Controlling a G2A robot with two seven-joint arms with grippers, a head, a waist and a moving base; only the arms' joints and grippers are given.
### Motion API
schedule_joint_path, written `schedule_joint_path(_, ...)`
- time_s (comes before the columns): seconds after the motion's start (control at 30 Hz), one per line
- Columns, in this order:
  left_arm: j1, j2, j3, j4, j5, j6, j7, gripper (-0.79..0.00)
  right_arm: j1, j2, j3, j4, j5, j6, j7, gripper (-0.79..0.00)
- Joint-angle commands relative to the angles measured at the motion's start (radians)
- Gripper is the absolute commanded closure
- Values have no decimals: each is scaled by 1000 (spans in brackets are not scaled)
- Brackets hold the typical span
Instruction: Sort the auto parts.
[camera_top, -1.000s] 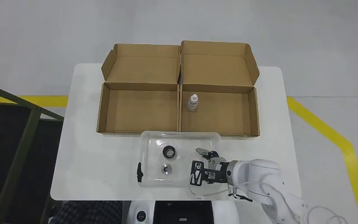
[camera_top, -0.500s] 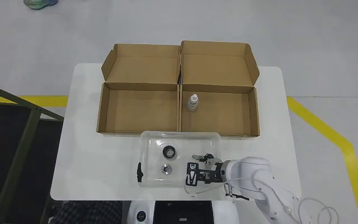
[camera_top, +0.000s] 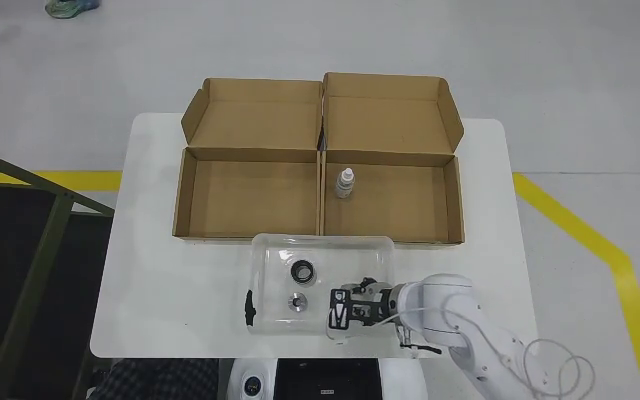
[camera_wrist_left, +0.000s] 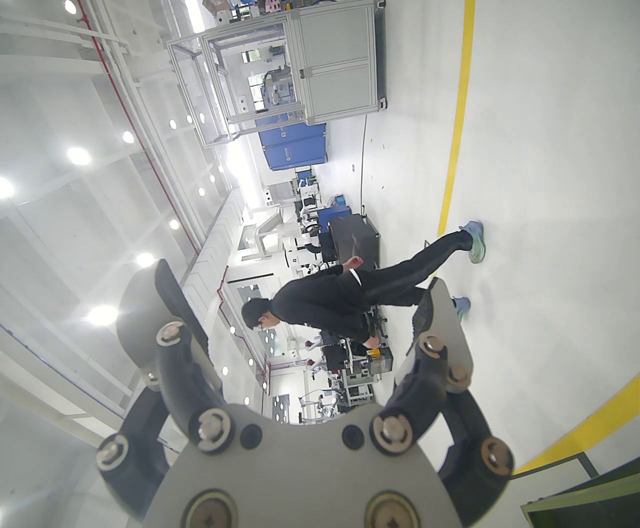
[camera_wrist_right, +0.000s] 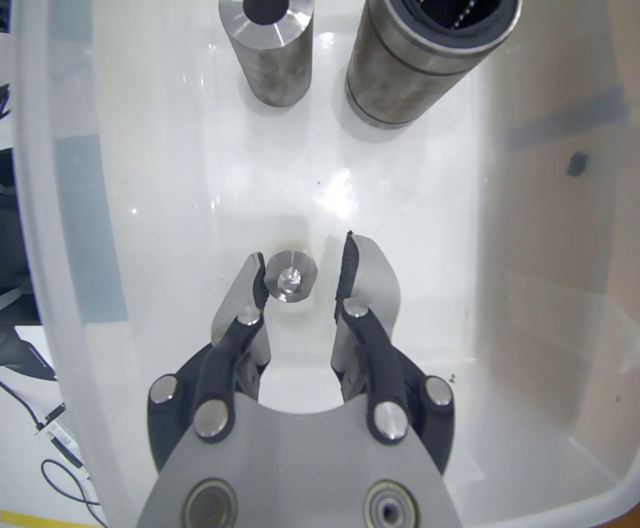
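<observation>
In the right wrist view a small round metal part lies on the floor of the clear plastic bin. My right gripper is open around it, one finger touching the part and the other a little apart. Beyond it stand a steel sleeve and a larger grooved bearing, both upright. From above, the right gripper sits low inside the bin, beside the sleeve and the bearing. My left gripper is open and holds nothing, facing the room.
Two open cardboard boxes stand behind the bin, the left one bare inside and the right one holding a small white bottle. The white table has free room to the left of the bin.
My right gripper has moved down, deeper into the bin. The parts and boxes have not shifted.
</observation>
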Motion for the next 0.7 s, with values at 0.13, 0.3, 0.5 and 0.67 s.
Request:
schedule_joint_path(0.13,0,0,0,0,0,0,0,-785,12,3,-9,-1,14,10,1,0)
schedule_joint_path(0.3,0,0,0,0,0,0,0,-785,8,7,-14,-24,7,16,-4,0)
schedule_joint_path(0.5,0,0,0,0,0,0,0,-785,-2,14,2,-58,6,22,-54,0)
schedule_joint_path(0.67,0,0,0,0,0,0,0,-785,-9,20,33,-73,30,34,-141,0)
